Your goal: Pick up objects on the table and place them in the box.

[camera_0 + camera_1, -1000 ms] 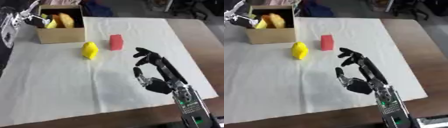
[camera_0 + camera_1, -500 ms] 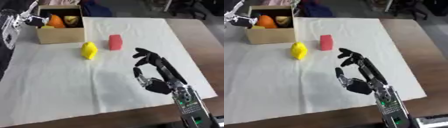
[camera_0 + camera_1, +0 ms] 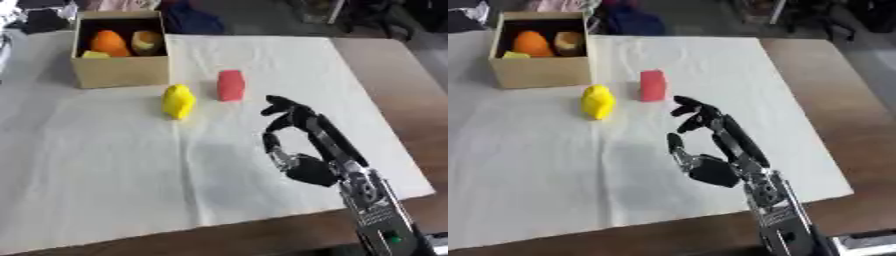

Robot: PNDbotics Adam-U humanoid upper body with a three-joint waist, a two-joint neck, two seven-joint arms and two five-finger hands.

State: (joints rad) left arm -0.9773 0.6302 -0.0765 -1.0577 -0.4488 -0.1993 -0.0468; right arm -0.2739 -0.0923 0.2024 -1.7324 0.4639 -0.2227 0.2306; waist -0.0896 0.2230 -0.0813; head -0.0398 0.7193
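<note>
left robot hand partly in view; red block [image 3: 230, 85] beyond right robot hand [image 3: 302, 145].

A white cloth [image 3: 131, 170] covers most of the brown wooden tabletop [image 3: 394, 85], creased down its middle, with bare wood showing along its right side and near edge. Beyond the tabletop's far edge lies a dark blue bundle of fabric [image 3: 194, 22], with something pale pink [image 3: 122, 5] just left of it. Dark chair legs [image 3: 367, 15] stand past the far right corner.
</note>
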